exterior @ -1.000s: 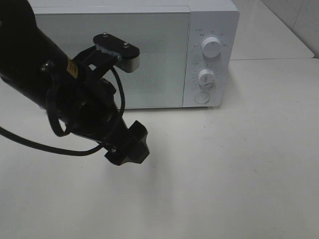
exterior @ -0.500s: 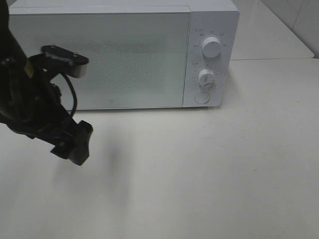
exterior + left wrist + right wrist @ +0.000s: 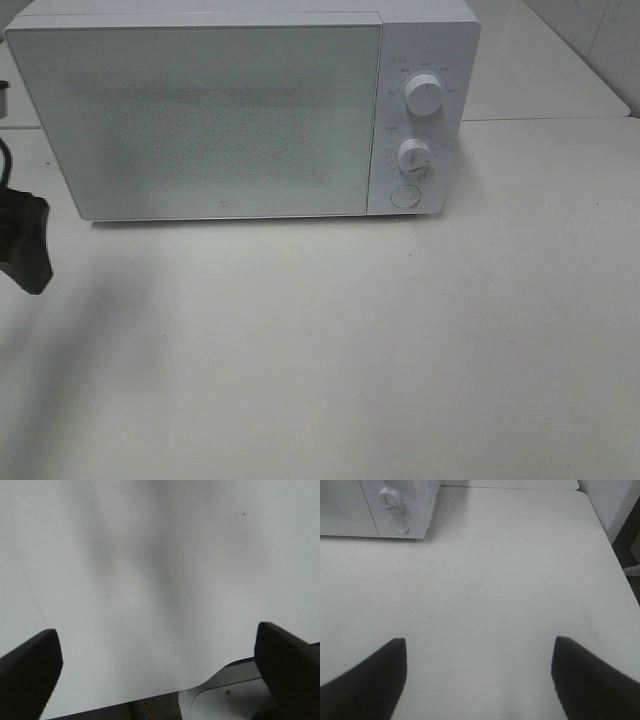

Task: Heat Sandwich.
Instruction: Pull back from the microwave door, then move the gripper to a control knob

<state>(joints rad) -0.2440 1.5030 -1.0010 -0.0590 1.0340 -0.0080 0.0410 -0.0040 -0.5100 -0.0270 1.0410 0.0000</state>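
Observation:
The sandwich and its pink plate are out of view in every frame. A white microwave (image 3: 240, 110) stands at the back of the table with its door shut; its knob corner also shows in the right wrist view (image 3: 395, 510). My left gripper (image 3: 160, 665) is open over bare table near an edge. In the exterior view only a black part of the left arm (image 3: 22, 245) shows at the left edge. My right gripper (image 3: 479, 675) is open and empty above the table, to the right of the microwave.
Two white knobs (image 3: 424, 96) and a round button (image 3: 404, 196) sit on the microwave's right panel. The white table (image 3: 350, 340) spreads in front of it. The table's right edge (image 3: 610, 545) shows in the right wrist view. A white base (image 3: 235, 692) lies beyond the table edge.
The left arm has swung from in front of the microwave door to the left and is now almost out of the exterior view. The microwave has not moved.

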